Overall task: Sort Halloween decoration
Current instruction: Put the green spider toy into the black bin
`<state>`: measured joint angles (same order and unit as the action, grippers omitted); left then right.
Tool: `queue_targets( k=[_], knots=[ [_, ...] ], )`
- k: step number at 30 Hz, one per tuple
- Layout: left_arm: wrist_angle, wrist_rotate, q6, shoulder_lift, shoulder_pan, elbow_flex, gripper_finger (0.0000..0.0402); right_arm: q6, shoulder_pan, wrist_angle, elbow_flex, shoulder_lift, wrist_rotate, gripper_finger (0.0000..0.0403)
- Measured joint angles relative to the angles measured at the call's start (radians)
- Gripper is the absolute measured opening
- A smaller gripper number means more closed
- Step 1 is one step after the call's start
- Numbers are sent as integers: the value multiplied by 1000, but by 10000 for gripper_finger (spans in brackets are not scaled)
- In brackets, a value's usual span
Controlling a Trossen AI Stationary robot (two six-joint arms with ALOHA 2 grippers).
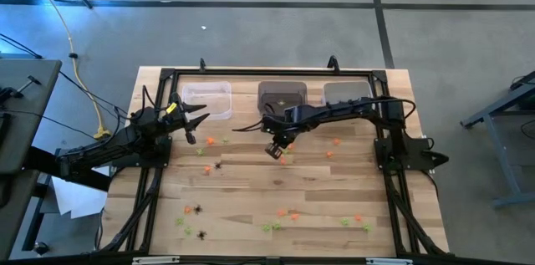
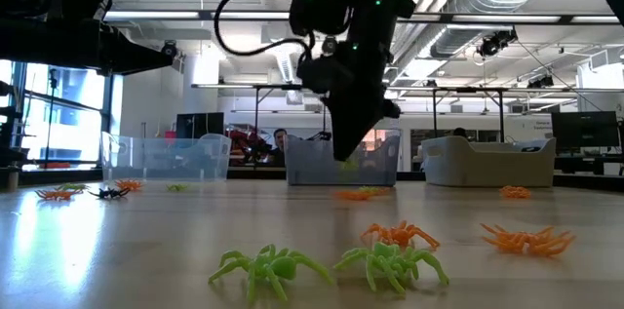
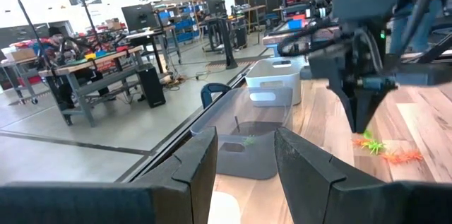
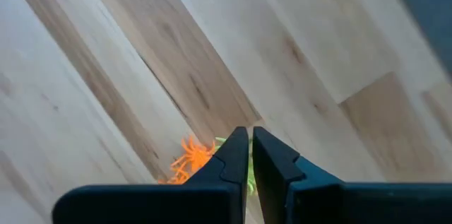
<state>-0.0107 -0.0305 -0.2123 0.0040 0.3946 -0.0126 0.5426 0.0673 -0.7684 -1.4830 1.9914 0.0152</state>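
Tiny spider-shaped Halloween decorations lie scattered on the wooden table: orange (image 2: 400,234), lime-green (image 2: 268,268) and black (image 1: 218,165). My right gripper (image 1: 274,150) hangs above the table's middle, pointing steeply down, shut on a lime-green one (image 4: 248,173). An orange one (image 4: 187,160) lies on the wood just below it. My left gripper (image 1: 194,119) waits open and level at the far left, beside the left bin (image 1: 206,98), with nothing between its fingers. My right gripper pinches the lime-green decoration between its two fingers. Green legs (image 4: 219,141) show beside one fingertip and in the narrow gap. The fingers come from above, slanting down. The rest of the piece is hidden behind the fingers, so which part is held cannot be told.
Three translucent bins stand in a row at the far edge: left, middle (image 1: 282,95) and right (image 1: 346,92). A green piece (image 3: 247,140) lies in the middle bin. More decorations lie near the front edge (image 1: 276,219) and front left (image 1: 192,211). A black frame (image 1: 267,73) borders the table.
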Motion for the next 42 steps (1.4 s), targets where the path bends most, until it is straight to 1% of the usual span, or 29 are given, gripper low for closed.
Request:
queue_targets(
  k=[9, 18, 24, 30, 36, 42],
  knots=[
    [0, 0, 0, 0, 0, 0, 131, 0, 0, -39, 0, -101, 56, 13],
    [0, 0, 0, 0, 0, 0, 131, -6, 15, -61, 0, -126, 77, 14],
    [0, 0, 0, 0, 0, 0, 131, -36, 89, -45, -1, -126, 69, 14],
    [0, 0, 0, 0, 0, 0, 131, -84, 201, -1, -1, -126, 36, 14],
    [0, 0, 0, 0, 0, 0, 131, -123, 314, 46, -1, -126, 35, 14],
    [0, 0, 0, 0, 0, 0, 131, -165, 366, 48, -1, -126, 32, 14]
  ],
)
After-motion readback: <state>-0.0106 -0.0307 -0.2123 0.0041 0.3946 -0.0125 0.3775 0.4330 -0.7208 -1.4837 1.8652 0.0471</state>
